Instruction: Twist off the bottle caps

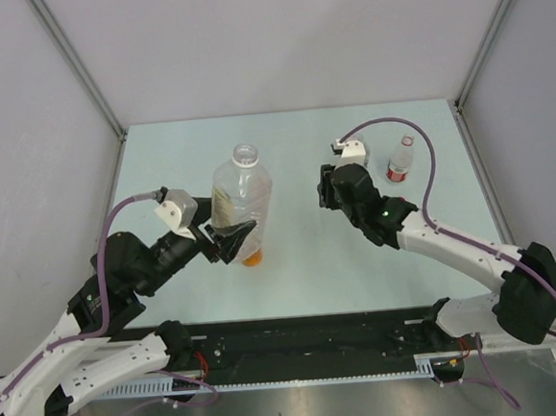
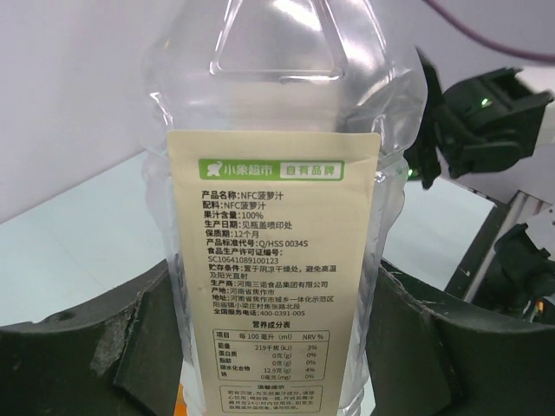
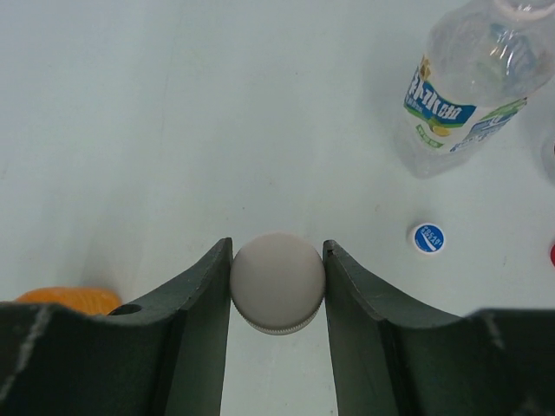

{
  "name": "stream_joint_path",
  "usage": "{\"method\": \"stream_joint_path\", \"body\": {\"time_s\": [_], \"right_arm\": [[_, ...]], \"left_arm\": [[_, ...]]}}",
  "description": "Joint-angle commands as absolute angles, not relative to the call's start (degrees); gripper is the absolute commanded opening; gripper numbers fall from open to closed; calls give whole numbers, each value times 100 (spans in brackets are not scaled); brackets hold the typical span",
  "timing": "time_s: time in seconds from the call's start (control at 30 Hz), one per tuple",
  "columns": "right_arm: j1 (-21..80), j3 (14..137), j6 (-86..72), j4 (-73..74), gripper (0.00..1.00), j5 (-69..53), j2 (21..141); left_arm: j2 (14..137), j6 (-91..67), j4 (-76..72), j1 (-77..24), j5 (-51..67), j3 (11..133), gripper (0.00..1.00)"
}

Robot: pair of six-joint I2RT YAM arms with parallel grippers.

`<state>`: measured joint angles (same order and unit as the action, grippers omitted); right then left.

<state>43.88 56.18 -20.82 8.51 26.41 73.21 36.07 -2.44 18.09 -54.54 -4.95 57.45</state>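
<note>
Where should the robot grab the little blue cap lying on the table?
Probably its round rim, coming straight down from above. The blue cap lies flat on the table, so only opposite sides of the rim offer something to pinch. The nearby bottle stands apart, leaving room.

This looks like a robotics lab test cell rather than a home or shop. A pale green flat tabletop (image 1: 303,283) is boxed in behind and on both sides by plain white wall panels (image 1: 284,34) set in bare aluminium frame posts (image 1: 76,65). Along the table's near edge runs a black metal mounting rail (image 1: 308,345) carrying two white-and-black robot arms (image 1: 454,247) that trail purple cables (image 1: 387,120).
</note>
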Motion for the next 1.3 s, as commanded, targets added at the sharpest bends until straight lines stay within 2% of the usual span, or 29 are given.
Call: {"method": "stream_joint_path", "body": {"time_s": [0.0,0.27,0.6,1.2,1.27], "right_arm": [[4412,5458,-2224,71,0,3137,7847],[4280,5467,-2329,-535,0,2796,9016],[4228,5713,-2513,-536,0,2303,10141],[3964,6135,-2681,-115,0,1846,10942],[3955,6152,-2654,-62,6,1776,10977]], "left_arm": [[3437,-123,1608,-5423,-870,5660,0],[3349,-70,1749,-5414,-975,5669,0],[3331,-70,1784,-5423,-984,5572,1],[3252,-62,1802,-5423,-993,5432,1],[3261,-62,1793,-5423,-1002,5414,1]]}}
